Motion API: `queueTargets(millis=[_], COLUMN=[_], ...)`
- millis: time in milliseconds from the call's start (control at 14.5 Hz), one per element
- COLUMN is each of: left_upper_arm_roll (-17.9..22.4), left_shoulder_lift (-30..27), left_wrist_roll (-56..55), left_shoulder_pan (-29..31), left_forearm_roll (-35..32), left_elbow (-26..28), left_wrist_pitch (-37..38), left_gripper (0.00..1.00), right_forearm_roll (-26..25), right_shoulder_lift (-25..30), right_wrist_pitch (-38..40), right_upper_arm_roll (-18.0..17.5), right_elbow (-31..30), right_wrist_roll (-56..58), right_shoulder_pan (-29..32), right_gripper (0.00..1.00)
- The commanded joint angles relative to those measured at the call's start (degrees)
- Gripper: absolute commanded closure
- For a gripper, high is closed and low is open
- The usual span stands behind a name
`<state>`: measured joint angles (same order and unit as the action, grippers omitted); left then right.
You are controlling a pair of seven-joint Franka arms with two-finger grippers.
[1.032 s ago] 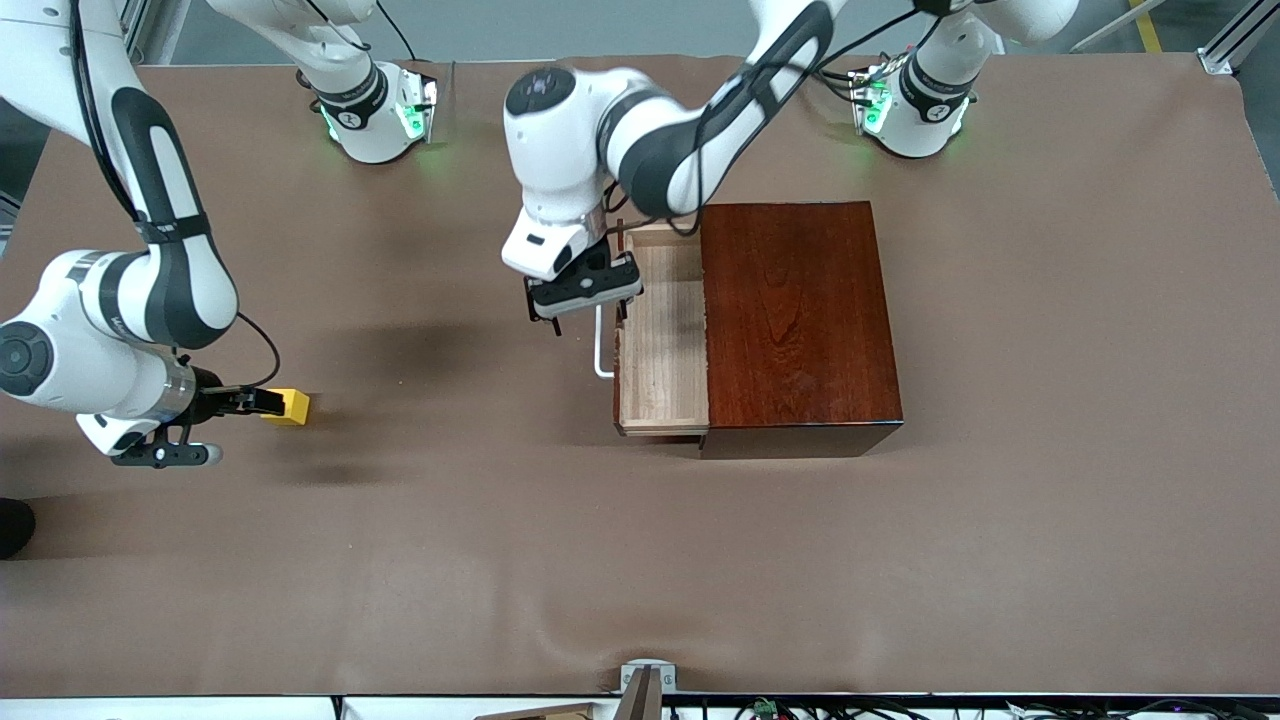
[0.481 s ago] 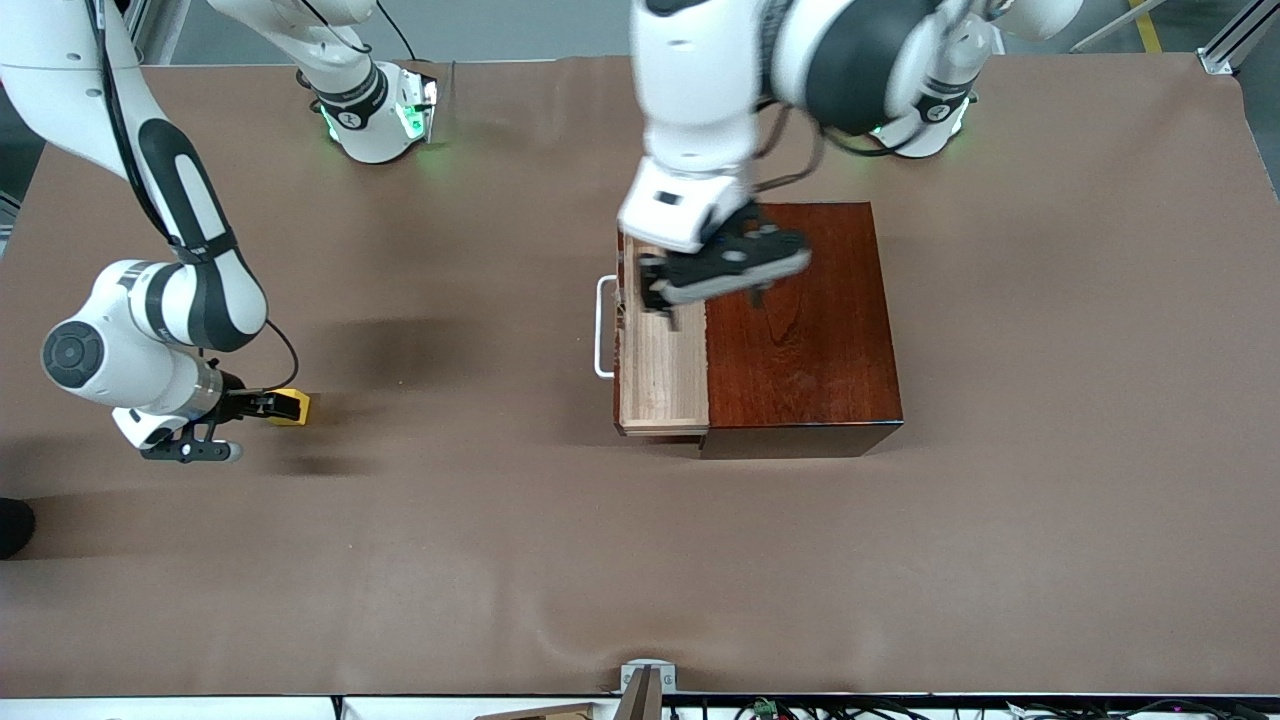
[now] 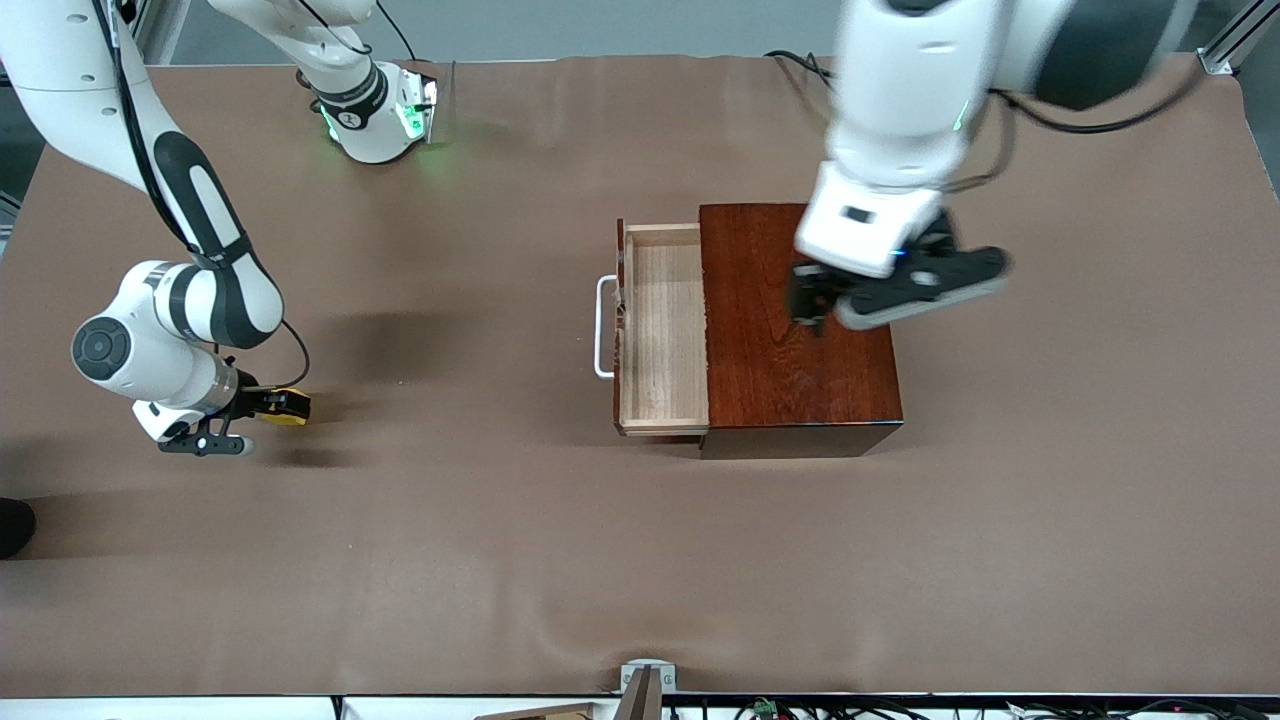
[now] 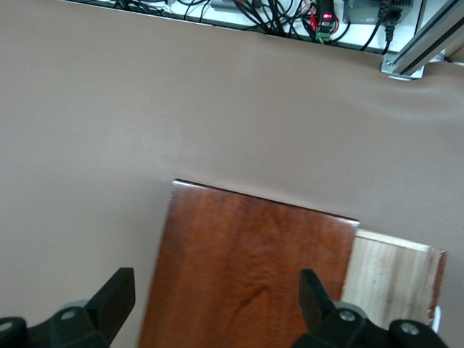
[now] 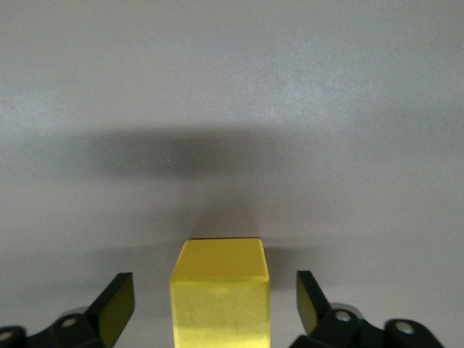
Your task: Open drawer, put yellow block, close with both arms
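Observation:
The drawer point(image 3: 665, 330) stands pulled out of the mahogany box point(image 3: 800, 330), its light wood inside empty and its white handle point(image 3: 603, 327) toward the right arm's end. The yellow block point(image 3: 293, 409) sits on the brown table cover near the right arm's end. My right gripper point(image 3: 280, 405) is low at the table, open, with the block point(image 5: 220, 293) between its fingers point(image 5: 116, 308) and a gap on each side. My left gripper point(image 3: 815, 305) is open and empty in the air over the box top point(image 4: 246, 268). The drawer point(image 4: 395, 279) also shows in the left wrist view.
The brown table cover point(image 3: 500, 520) is wrinkled near the front camera's edge. A metal bracket point(image 3: 645, 680) sits at that edge. The arms' green-lit bases point(image 3: 385, 115) stand at the edge farthest from the camera. Cables point(image 4: 290, 14) and a frame rail point(image 4: 424, 43) lie off the table edge.
My left gripper has left the drawer handle, risen and swung over the box top. My right gripper has come down around the yellow block. The drawer has stayed open.

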<state>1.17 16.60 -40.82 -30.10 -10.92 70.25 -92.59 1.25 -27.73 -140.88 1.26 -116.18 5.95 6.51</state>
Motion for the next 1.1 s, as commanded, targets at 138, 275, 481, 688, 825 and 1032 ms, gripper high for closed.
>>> queueTargets(millis=[138,275,481,688,825,1032], left_upper_arm_roll=[-0.6,-0.6,-0.6,-0.6,-0.6,-0.6], left_shoulder_lift=[-8.3,-10.4,-12.5,-14.8,-17.2,-18.8], left_wrist_roll=[11.0,15.8,20.8,25.4,26.9,31.1], left_shoulder_pan=[6.9,9.2,11.5,14.4,15.6,17.8], left_forearm_roll=[2.3,2.4,2.7,4.6,4.9,5.9], left_elbow=[8.7,11.6,13.1,15.4,17.7,18.8], left_wrist_pitch=[0.3,0.2,0.4,0.4,0.5,0.7], left_gripper=[0.0,0.0,0.0,0.0,0.0,0.0], right_forearm_roll=[0.3,0.6,0.9,1.0,1.0,1.0], right_shoulder_lift=[0.0,0.1,0.2,1.1,2.1,4.2], right_wrist_pitch=[-0.2,-0.3,-0.1,0.8,4.5,10.3], right_upper_arm_roll=[-1.2,-1.4,-1.4,-1.4,-1.5,-1.5], right_elbow=[-0.8,-1.7,-1.6,-1.5,-0.7,1.6], right_wrist_roll=[-0.8,-1.0,-2.5,-4.4,-5.2,-9.1], right_shoulder_pan=[1.6,1.3,1.1,-0.1,-1.0,-3.2], right_gripper=[0.39,0.58,1.0,1.0,1.0,1.0])
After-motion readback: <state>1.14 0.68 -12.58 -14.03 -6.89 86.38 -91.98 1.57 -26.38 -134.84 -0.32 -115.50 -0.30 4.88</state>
